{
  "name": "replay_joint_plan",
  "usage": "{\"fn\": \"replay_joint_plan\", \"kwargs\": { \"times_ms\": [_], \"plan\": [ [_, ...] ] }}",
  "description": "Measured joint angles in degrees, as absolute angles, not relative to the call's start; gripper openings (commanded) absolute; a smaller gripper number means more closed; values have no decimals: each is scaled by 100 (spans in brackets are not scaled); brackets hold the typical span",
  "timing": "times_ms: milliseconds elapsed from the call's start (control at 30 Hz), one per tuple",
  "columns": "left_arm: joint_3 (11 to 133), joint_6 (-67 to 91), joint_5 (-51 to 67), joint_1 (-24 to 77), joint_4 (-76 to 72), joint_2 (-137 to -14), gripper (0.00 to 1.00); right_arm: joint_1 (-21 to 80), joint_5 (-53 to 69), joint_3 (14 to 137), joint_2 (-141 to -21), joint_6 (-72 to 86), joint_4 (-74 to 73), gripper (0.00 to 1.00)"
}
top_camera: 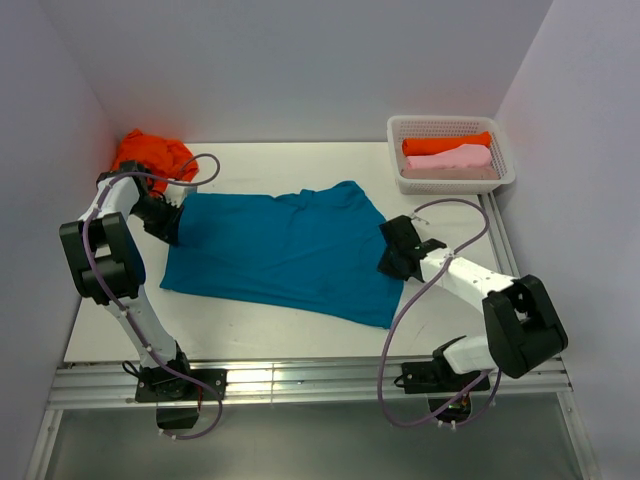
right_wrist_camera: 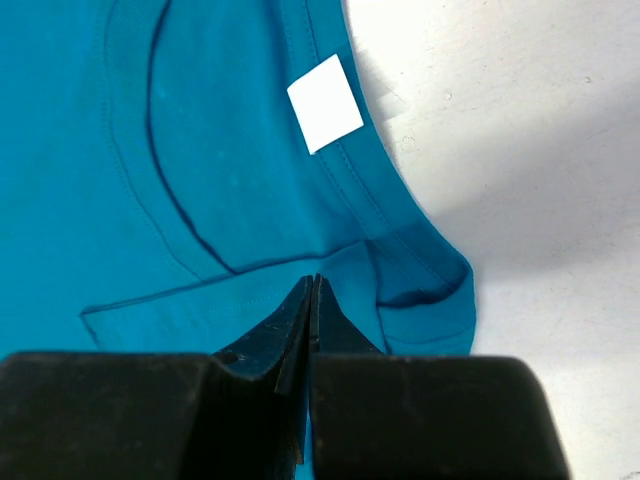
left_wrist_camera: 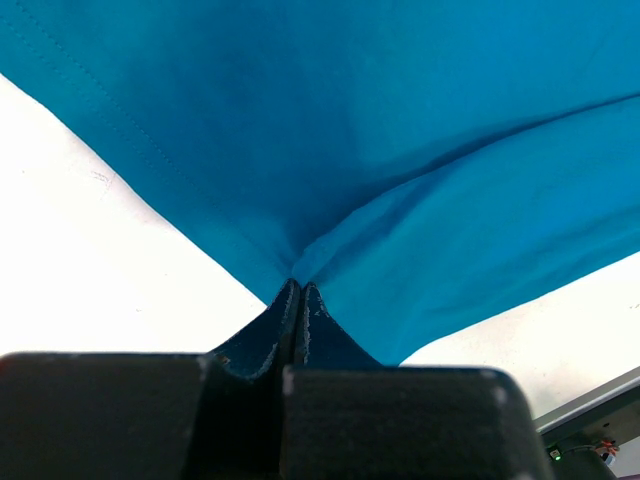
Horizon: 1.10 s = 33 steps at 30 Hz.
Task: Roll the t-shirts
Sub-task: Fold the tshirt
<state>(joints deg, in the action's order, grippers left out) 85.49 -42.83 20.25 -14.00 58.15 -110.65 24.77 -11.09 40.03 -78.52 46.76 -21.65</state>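
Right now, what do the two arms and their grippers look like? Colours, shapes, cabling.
Both match. The left arm and right arm have white links with bulky black joint housings. A purplish-grey cable loops loosely along each, from base to wrist. The left gripper and right gripper are matte black: blocky bodies, two fingers tapering to thin tips. No markings visible.

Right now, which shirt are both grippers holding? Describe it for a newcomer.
On the white table, between the arms, one shirt lies spread out: the teal shirt, pinched by the left gripper and right gripper at opposite ends. The orange shirt in the far-left corner is crumpled and the basket holds rolled shirts; only this one is teal.
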Motion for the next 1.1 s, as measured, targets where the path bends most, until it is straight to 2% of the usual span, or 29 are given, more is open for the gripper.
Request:
{"fn": "replay_joint_plan", "kwargs": {
  "times_ms": [133, 167, 200, 267, 367, 500, 733, 767, 900, 1100],
  "plan": [
    [8549, -4285, 2027, -1400, 5817, -11037, 0, 2480, -1142, 4005, -7721, 4676, -2233, 1],
    [8549, -4285, 2029, -1400, 5817, -11032, 0, 2480, -1144, 4005, -7697, 4676, -2244, 5],
    [8549, -4285, 2029, -1400, 5817, -11028, 0, 2480, -1144, 4005, -7679, 4678, -2252, 14],
    [8549, -4285, 2032, -1400, 5822, -11024, 0, 2480, -1144, 4005, -7673, 4670, -2268, 23],
    [8549, -4285, 2049, -1400, 5833, -11019, 0, 2488, -1131, 4005, -7699, 4657, -2268, 28],
    [8549, -4285, 2053, -1389, 5835, -11019, 0, 2493, -1107, 4005, -7872, 4659, -2206, 29],
    [8549, -4285, 2053, -1361, 5835, -11019, 0, 2502, -1083, 4005, -8112, 4657, -2095, 27],
    [8549, -4283, 2051, -1356, 5835, -11019, 0, 2502, -1083, 4005, -8121, 4657, -2086, 21],
    [8549, -4283, 2051, -1352, 5835, -11019, 0, 2526, -1090, 4005, -8125, 4657, -2078, 10],
    [8549, -4285, 2053, -1352, 5835, -11019, 0, 2532, -1096, 4005, -8103, 4657, -2112, 0]
  ]
}}
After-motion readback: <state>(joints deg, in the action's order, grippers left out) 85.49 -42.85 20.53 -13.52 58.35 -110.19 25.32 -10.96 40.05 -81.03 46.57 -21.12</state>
